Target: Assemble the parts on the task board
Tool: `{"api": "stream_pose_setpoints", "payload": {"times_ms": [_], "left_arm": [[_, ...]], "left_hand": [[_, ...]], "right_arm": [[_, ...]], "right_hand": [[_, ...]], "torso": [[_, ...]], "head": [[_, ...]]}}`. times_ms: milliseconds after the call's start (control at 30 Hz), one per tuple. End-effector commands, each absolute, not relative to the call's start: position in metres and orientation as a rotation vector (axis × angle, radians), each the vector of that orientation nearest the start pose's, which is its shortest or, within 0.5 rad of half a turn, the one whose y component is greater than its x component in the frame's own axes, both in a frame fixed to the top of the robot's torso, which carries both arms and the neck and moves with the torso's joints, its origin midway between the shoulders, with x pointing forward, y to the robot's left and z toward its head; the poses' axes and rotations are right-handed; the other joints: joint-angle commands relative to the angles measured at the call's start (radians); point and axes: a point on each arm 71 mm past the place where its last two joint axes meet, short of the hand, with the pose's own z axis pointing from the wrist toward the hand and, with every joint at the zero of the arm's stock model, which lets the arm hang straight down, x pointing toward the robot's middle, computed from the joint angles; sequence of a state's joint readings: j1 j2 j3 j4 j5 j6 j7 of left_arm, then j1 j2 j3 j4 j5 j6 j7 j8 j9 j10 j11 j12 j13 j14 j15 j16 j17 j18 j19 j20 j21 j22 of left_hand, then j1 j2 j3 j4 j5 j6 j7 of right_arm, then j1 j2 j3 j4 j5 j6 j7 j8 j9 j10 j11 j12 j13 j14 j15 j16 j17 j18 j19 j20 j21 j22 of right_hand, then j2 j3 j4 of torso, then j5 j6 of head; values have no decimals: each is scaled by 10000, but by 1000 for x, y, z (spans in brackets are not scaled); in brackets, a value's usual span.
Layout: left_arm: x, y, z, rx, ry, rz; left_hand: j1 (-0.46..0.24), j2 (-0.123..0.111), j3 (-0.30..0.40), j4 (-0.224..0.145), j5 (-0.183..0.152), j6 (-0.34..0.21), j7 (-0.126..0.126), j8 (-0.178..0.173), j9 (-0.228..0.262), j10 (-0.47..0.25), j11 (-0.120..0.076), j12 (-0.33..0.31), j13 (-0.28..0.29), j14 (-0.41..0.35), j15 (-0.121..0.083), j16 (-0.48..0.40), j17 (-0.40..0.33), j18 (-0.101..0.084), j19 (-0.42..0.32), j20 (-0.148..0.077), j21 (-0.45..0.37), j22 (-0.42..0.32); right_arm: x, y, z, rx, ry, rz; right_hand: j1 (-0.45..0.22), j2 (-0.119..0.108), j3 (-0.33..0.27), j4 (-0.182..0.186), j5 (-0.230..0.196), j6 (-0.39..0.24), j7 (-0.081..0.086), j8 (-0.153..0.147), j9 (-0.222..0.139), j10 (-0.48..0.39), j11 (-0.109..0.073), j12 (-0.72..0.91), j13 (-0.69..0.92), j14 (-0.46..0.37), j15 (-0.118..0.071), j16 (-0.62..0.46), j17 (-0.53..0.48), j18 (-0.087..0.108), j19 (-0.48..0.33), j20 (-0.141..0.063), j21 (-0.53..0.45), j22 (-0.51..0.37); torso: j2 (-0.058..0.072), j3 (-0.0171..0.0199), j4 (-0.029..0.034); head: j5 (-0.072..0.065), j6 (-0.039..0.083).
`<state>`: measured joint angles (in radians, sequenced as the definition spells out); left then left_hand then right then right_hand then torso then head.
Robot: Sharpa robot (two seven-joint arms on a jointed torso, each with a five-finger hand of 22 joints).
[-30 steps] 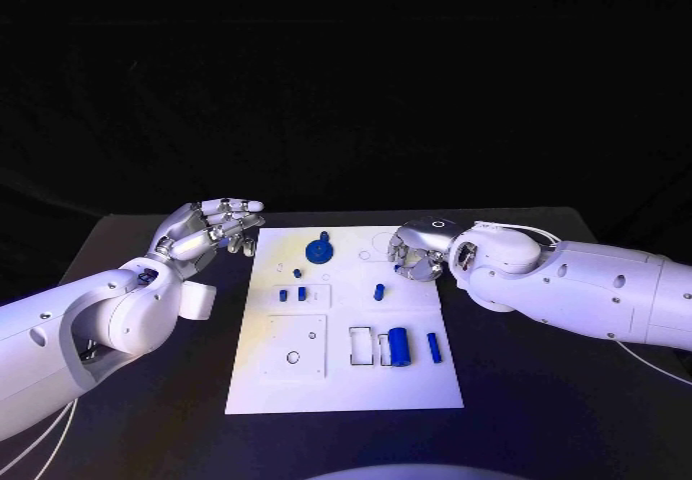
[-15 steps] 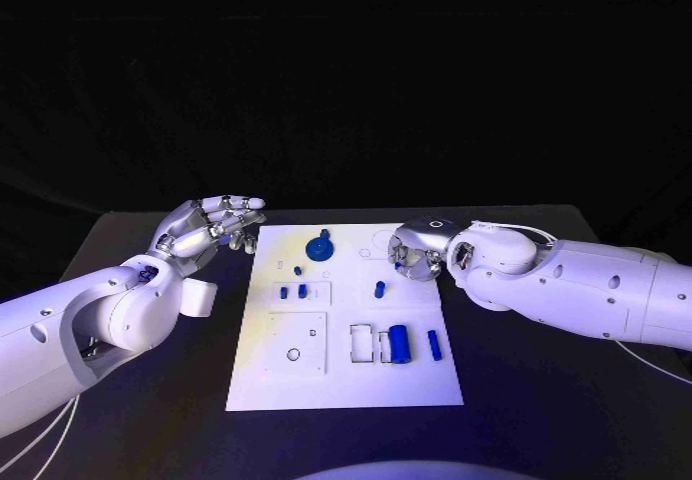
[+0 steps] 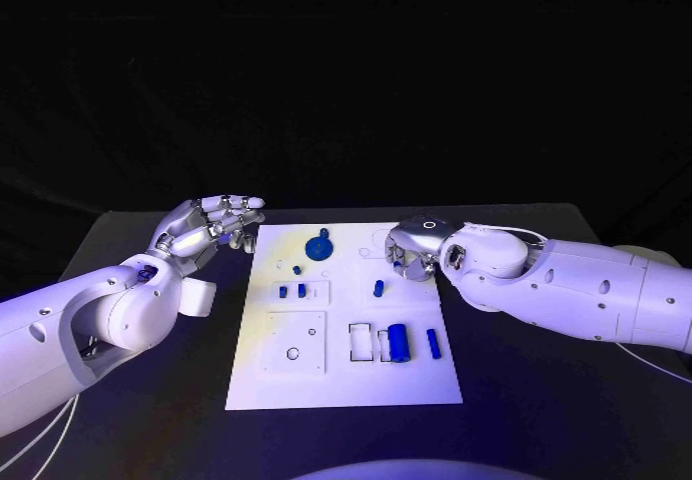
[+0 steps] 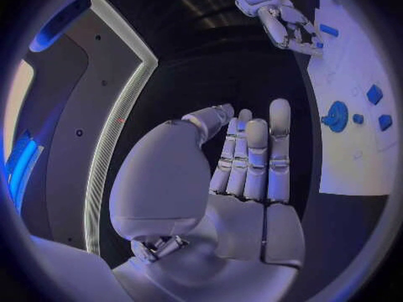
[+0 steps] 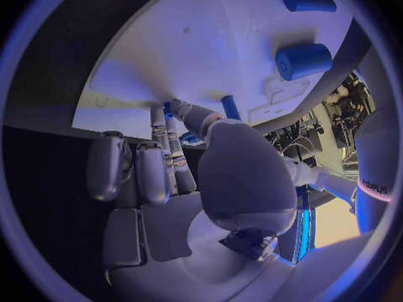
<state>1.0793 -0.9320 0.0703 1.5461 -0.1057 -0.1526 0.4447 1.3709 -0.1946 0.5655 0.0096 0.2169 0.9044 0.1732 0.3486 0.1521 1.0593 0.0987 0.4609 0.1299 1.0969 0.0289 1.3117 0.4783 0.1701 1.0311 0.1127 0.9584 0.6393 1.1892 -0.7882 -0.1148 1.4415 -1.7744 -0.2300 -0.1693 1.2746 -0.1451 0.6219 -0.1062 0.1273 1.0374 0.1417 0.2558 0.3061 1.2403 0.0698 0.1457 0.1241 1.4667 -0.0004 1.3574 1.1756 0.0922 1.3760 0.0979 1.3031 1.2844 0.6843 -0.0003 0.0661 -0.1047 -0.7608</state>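
The white task board (image 3: 346, 375) lies mid-table with blue parts on it: a round piece (image 3: 320, 246), small pieces (image 3: 293, 292), a peg (image 3: 379, 290), a thick cylinder (image 3: 398, 343) and a thin bar (image 3: 433, 343). My right hand (image 3: 415, 250) hangs over the board's far right edge, fingers curled down to the surface. In the right wrist view its fingertips (image 5: 160, 117) touch the board (image 5: 193, 47) beside the peg (image 5: 229, 106); a speck of blue shows there, and I cannot tell if it is held. My left hand (image 3: 209, 228) hovers off the board's far left corner, holding nothing.
A white rectangular frame (image 3: 361, 343) sits beside the cylinder, and a raised plate with a hole (image 3: 294, 345) lies on the board's left half. The black table (image 3: 548, 400) surrounds the board. The left wrist view shows the round piece (image 4: 338, 116) and my right hand (image 4: 285, 20).
My right forearm has swung slightly towards the board while its hand stays at the far right edge. The left hand has not moved.
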Motion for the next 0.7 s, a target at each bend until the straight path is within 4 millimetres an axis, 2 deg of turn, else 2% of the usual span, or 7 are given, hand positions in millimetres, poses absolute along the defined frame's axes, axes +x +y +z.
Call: {"api": "stream_pose_setpoints", "payload": {"times_ms": [33, 133, 200, 233, 467, 700], "left_arm": [[473, 237, -186, -10308, 14147, -16889], [473, 237, -186, -10306, 14188, -16889], [473, 237, -186, -10292, 14217, -16895], [472, 237, -186, -10286, 14228, -16894], [472, 238, -187, -10300, 14288, -16844], [472, 238, -188, -10342, 14361, -16786]], "left_hand": [[-4, 37, -1, -53, 33, -14, 43, 24, 12, -82, 21, -15, 8, -76, -13, -49, -33, 140, -7, 61, -50, -10], [6, 41, 4, -64, 37, -20, 50, 29, 16, -87, 26, -11, 12, -128, -9, -82, -120, 141, -14, 65, -58, -14], [22, 55, 12, -79, 45, -6, 55, 51, 27, -89, 32, 1, 20, -191, -4, -126, -213, 141, -25, 71, -71, -21], [30, 62, 16, -89, 49, 7, 56, 69, 37, -91, 36, 9, 25, -233, -1, -158, -277, 142, -33, 75, -80, -25], [53, 70, 23, -116, 58, 34, 55, 106, 55, -96, 33, 24, 35, -304, 1, -212, -381, 145, -47, 80, -96, -33], [67, 65, 26, -138, 63, 30, 61, 119, 63, -109, 38, 28, 40, -343, 2, -247, -439, 148, -56, 80, -105, -37]], "right_arm": [[478, -194, -243, -5451, 17743, 3092], [478, -194, -242, -5398, 17541, 3039], [477, -194, -241, -5348, 17418, 3045], [477, -194, -240, -5317, 17349, 3055], [475, -193, -237, -5170, 16949, 3257], [473, -193, -233, -4882, 16545, 3622]], "right_hand": [[212, 149, 144, -39, -15, 94, -5, 59, 45, 114, -34, 39, 34, 319, -104, 13, -27, -195, 118, -14, 126, 141], [238, 332, 359, -45, -47, 159, -23, 109, 136, 176, -48, 49, 95, 316, -121, 27, -54, -227, 192, -43, 275, 306], [189, 509, 666, 5, -532, 112, -24, 115, 215, 190, -50, 27, 138, 316, -124, 48, -68, -237, 204, -51, 336, 384], [170, 544, 757, 16, -573, 116, -25, 128, 244, 219, -53, 35, 157, 316, -127, 55, -72, -248, 232, -52, 385, 439], [168, 512, 977, -56, -556, 135, -39, 169, 327, 280, -73, 48, 209, 315, -142, 69, -92, -263, 266, -64, 461, 532], [191, 455, 1185, -163, -479, 129, -33, 184, 391, 291, -69, 31, 246, 303, -146, 61, -144, -274, 286, -76, 521, 606]], "torso": [[-1, -8, -4], [-2, -7, -2], [-4, -6, 1], [-4, -6, 1], [-1, -2, 8], [-6, -13, 1]], "head": [[-14, -18], [-20, -18], [-43, -20], [-43, -20], [-64, -21], [-75, -14]]}}
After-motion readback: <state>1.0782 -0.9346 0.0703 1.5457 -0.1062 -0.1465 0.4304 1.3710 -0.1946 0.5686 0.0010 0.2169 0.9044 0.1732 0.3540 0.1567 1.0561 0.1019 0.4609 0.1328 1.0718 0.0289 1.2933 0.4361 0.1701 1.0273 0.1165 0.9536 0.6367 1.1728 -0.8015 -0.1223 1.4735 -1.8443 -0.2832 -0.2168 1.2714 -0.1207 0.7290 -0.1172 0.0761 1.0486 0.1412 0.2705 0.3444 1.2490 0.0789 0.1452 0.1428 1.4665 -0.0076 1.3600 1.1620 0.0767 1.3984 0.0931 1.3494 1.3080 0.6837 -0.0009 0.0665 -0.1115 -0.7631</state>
